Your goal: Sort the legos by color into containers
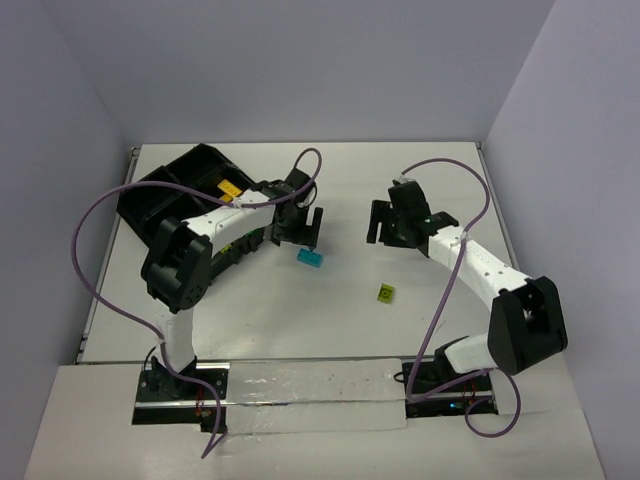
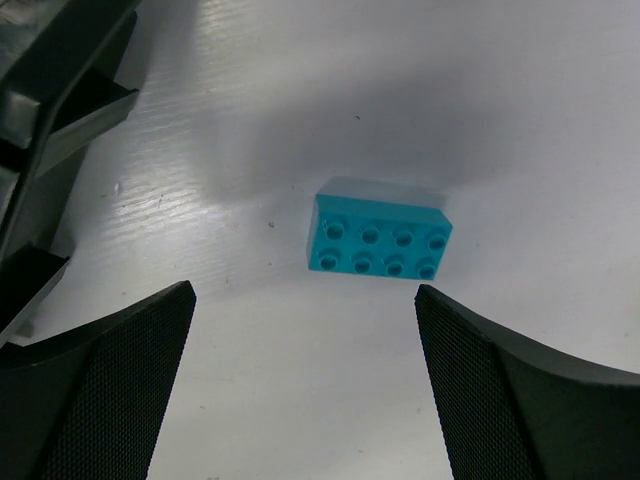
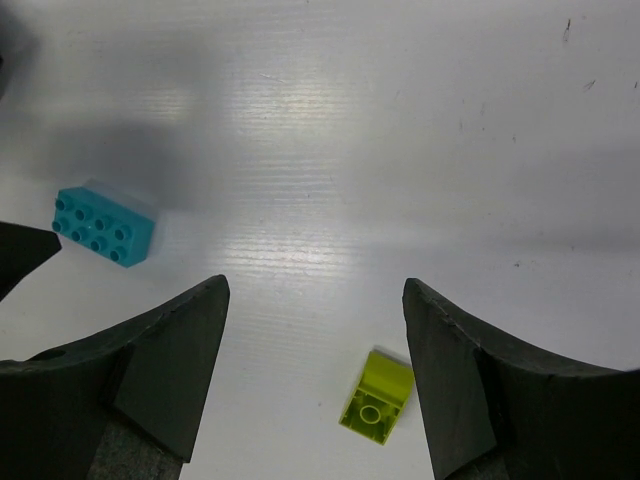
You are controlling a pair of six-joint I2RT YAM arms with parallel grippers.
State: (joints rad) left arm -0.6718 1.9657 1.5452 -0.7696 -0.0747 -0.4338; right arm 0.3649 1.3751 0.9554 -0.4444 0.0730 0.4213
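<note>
At the left gripper: spread wide, empty, poised above the cyan brick, studs up, at 1 o'clock from the fingertips' midpoint. Looks like the approach to a pick; calls for shifting forward, descending, closing end to end, then carrying to the black tray at 10 o'clock. At the right gripper: parted, holding nothing, lime brick at 5 o'clock. Underneath, a white table; around, plain grey walls.
</note>
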